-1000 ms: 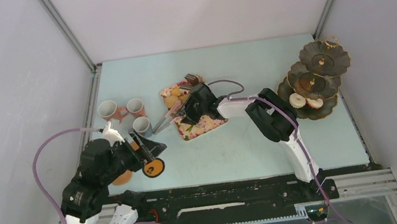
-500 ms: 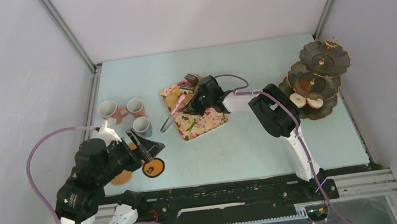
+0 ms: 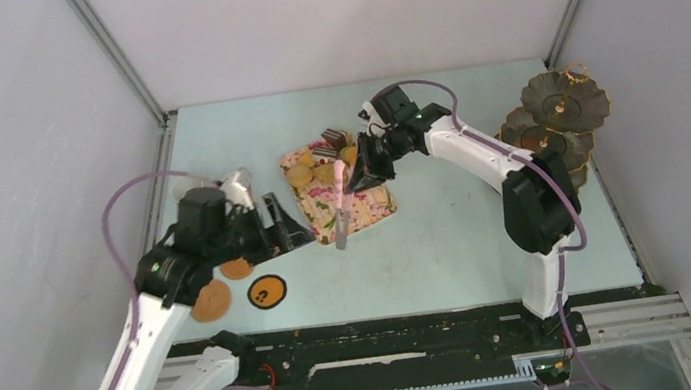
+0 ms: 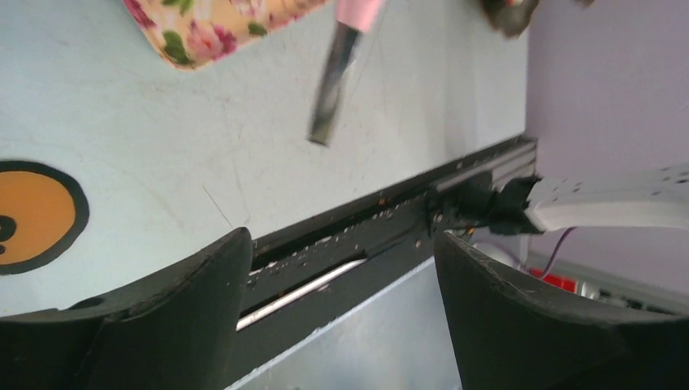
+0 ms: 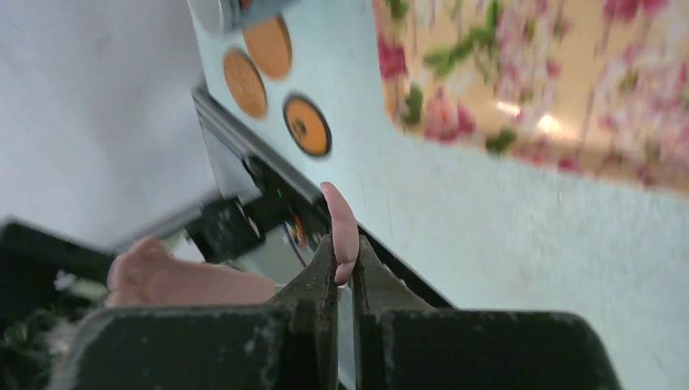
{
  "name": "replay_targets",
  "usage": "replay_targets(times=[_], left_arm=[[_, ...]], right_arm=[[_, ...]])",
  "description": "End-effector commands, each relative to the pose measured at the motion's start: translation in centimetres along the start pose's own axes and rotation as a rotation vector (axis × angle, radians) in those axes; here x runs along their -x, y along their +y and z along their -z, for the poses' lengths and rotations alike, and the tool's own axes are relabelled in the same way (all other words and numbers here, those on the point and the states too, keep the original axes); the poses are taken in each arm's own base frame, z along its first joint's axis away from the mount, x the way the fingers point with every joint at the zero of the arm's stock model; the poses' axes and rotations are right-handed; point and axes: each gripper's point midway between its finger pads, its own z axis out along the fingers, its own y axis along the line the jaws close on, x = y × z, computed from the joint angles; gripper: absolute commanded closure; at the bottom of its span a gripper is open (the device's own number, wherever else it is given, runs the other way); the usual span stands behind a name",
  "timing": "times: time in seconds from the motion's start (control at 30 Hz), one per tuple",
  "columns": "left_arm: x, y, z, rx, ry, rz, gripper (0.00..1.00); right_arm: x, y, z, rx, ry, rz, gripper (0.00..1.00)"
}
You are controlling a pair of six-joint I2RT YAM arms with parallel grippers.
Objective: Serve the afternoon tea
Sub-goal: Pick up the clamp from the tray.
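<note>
My right gripper (image 3: pixel 359 170) (image 5: pixel 343 253) is shut on one arm of the pink tongs (image 3: pixel 342 211) (image 5: pixel 340 223). The tongs hang tip-down over the floral tray (image 3: pixel 374 213). Yellow donuts (image 3: pixel 299 173) and a cake slice (image 3: pixel 334 140) lie on the tray's far end. My left gripper (image 3: pixel 293 232) (image 4: pixel 341 244) is open and empty, just left of the tray. Three orange coasters (image 3: pixel 266 291) lie near it; the ringed one (image 4: pixel 32 215) shows in the left wrist view. A grey mug (image 3: pixel 237 183) peeks out behind the left arm. The dark tiered stand (image 3: pixel 563 102) is at the far right.
The tongs' metal tip (image 4: pixel 331 101) hangs just off the tray's corner (image 4: pixel 199 36), above bare table. The black rail (image 3: pixel 390 335) runs along the near edge. Walls close in on both sides, and the right arm's elbow (image 3: pixel 537 205) stands in front of the stand.
The right gripper has shut on the tongs and lifted them while its arm swung toward the back. The left arm moved forward toward the tray, leaving the ringed coaster on the table.
</note>
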Motion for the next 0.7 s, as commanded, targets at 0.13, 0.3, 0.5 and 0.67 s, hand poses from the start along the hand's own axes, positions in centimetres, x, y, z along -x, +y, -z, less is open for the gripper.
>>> replay_targets(times=[0.13, 0.3, 0.5, 0.67], left_arm=[[-0.5, -4.1, -4.8, -0.078, 0.124, -0.185, 0.07], [-1.5, -6.5, -6.7, -0.15, 0.173, -0.127, 0.07], [-2.1, -6.3, -8.2, -0.105, 0.204, -0.078, 0.12], [-2.2, -5.8, -9.4, -0.069, 0.216, -0.042, 0.19]], right_arm=[[-10.2, 0.1, 5.3, -0.086, 0.268, 0.123, 1.0], [-12.1, 0.3, 5.2, -0.113, 0.269, 0.148, 1.0], [-13.0, 1.0, 5.3, -0.101, 0.244, 0.152, 1.0], [-12.9, 1.3, 5.5, -0.106, 0.205, 0.137, 1.0]])
